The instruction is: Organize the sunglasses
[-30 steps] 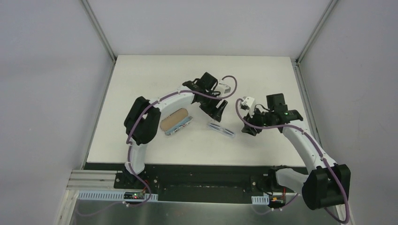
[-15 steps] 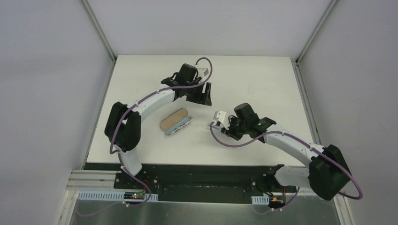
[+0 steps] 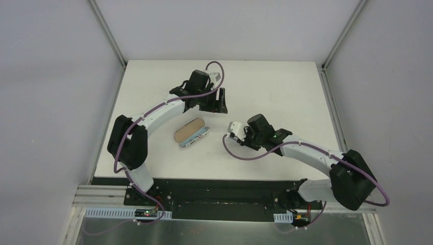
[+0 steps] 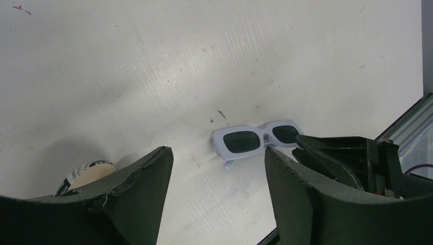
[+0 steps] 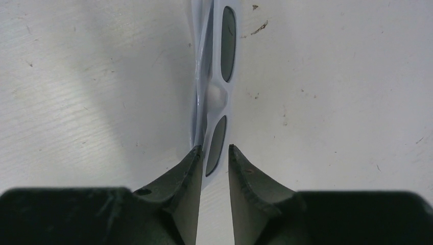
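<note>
The white-framed sunglasses point(image 5: 220, 97) lie folded on the white table, dark lenses showing; they also show in the left wrist view point(image 4: 258, 139). My right gripper point(image 5: 213, 150) is still slightly open over their near end, with a fingertip point(image 5: 196, 155) to either side, not yet gripping them. In the top view my right gripper point(image 3: 239, 140) covers most of them. My left gripper point(image 4: 217, 158) is open and empty, held above the table behind the sunglasses; in the top view it point(image 3: 220, 102) is at the middle back.
The oblong printed case point(image 3: 191, 131) lies left of the sunglasses, its end also visible in the left wrist view point(image 4: 84, 173). The table's front edge and a black rail point(image 3: 214, 186) run just behind my right arm. Grey walls enclose the table.
My right arm swung left and down onto the sunglasses and narrowed over their end, not yet gripping them. My left arm drew back from them toward the far left, still open.
</note>
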Motion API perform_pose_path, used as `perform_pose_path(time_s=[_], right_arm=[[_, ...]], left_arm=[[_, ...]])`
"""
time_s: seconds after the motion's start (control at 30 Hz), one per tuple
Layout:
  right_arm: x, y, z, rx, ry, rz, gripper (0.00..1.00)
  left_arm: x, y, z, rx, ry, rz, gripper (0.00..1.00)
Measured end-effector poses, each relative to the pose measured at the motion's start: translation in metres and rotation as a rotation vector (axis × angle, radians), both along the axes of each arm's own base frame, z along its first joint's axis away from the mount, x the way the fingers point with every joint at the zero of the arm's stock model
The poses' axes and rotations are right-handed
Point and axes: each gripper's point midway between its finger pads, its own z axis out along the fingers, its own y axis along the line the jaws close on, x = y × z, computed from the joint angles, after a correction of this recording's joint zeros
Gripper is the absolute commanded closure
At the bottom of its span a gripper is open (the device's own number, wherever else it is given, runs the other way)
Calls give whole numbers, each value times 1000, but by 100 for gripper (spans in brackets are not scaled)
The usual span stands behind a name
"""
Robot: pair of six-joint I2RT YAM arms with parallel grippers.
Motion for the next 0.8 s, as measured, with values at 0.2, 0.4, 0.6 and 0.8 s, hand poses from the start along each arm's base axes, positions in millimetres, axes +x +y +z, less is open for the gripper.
perform_pose_path(time_s=[0.2, 0.4, 0.6, 0.8], right_arm=[[0, -1, -5, -9, 14, -18, 71], [-2, 0, -4, -6, 18, -19, 70], [-2, -3, -15, -39, 36, -27, 74], [-1, -5, -21, -64, 40, -37, 91]], left_arm=[[-1, -1, 0, -7, 3, 1, 31], [-5, -2, -1, -17, 18, -4, 32], [-7, -2, -2, -23, 26, -4, 31], [-10, -4, 3, -40, 27, -18, 31]])
